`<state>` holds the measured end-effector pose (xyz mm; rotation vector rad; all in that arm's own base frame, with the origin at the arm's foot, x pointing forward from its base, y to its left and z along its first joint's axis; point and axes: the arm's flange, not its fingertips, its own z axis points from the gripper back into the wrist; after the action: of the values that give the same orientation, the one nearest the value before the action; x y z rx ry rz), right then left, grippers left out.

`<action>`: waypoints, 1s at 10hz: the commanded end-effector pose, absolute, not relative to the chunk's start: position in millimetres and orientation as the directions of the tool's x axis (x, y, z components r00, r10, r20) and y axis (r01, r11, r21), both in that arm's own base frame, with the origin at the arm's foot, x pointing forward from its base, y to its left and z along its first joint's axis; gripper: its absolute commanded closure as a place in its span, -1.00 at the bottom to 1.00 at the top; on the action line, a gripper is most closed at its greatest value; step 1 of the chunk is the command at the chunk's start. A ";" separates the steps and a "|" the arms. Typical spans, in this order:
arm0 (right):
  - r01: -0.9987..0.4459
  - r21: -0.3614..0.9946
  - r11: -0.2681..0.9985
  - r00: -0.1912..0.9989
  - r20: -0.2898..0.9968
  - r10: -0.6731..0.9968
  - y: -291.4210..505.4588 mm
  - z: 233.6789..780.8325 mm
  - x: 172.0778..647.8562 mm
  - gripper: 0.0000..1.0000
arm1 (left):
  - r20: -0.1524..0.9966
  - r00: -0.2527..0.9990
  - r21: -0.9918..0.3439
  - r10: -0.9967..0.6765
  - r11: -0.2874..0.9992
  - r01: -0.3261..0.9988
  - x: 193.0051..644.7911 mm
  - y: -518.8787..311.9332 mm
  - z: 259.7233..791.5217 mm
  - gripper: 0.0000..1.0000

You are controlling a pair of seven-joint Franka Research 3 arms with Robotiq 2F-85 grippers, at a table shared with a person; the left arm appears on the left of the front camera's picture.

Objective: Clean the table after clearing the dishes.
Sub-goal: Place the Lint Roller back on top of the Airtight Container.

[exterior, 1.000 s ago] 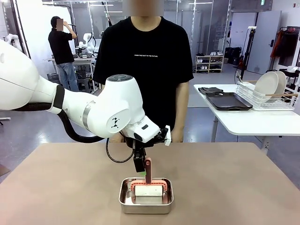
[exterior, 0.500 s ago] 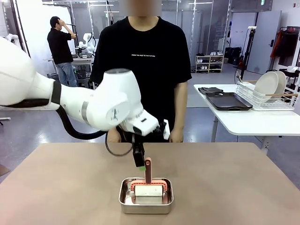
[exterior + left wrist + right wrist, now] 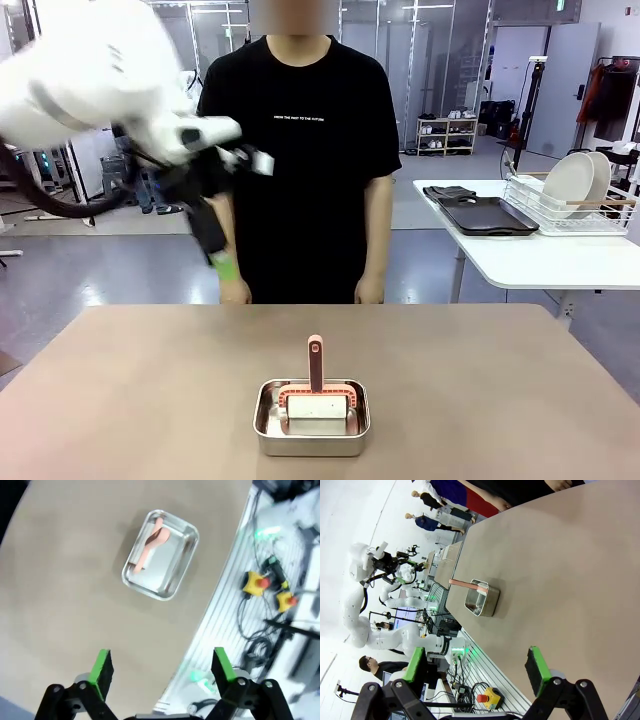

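Nearest on the table (image 3: 120,400) sits a steel pan (image 3: 311,432) holding a pink-handled scrubber (image 3: 316,365), handle upright. It looks light and stiff; I'd pinch the handle. The left gripper (image 3: 162,667) hangs high above, jaws wide and empty. The right gripper (image 3: 477,672) is spread too, holding nothing. Only the front view shows plates (image 3: 575,180) racked on the far side table beside the person.

Pan (image 3: 311,428) on table (image 3: 500,400), near edge; brush (image 3: 316,385) in pan; person (image 3: 305,160) behind table.
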<state>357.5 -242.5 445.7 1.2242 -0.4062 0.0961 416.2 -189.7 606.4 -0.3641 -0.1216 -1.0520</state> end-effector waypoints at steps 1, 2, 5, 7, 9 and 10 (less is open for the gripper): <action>-0.283 0.892 0.352 0.923 0.353 -0.151 -239.6 448.4 355.8 -1.00 | 0.380 0.702 -0.339 -0.602 0.616 0.711 408.7 -108.2 624.7 -1.00; -0.283 0.892 0.352 0.923 0.353 -0.151 -239.6 448.4 355.8 -1.00 | 0.455 0.774 -0.390 -0.440 0.683 0.618 392.5 -47.9 626.8 -1.00; -0.283 0.892 0.352 0.923 0.353 -0.151 -239.6 448.4 355.8 -1.00 | 0.480 0.876 -0.696 -0.044 0.588 0.411 331.6 127.1 559.6 -1.00; -0.283 0.892 0.352 0.923 0.353 -0.151 -239.6 448.4 355.8 -1.00 | 0.496 0.860 -0.769 0.122 0.522 0.369 309.7 190.1 500.0 -1.00; -0.283 0.892 0.352 0.923 0.353 -0.151 -239.6 448.4 355.8 -1.00 | 0.405 0.862 -0.864 0.305 0.435 0.252 294.7 238.9 447.9 -1.00; -0.283 0.892 0.352 0.923 0.353 -0.151 -239.6 448.4 355.8 -1.00 | 0.391 0.860 -0.882 0.328 0.400 0.249 288.5 252.9 429.6 -1.00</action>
<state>357.5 -242.2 446.2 1.2239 -0.4067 0.0974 276.4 245.9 431.8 -1.1036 -0.5427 0.0668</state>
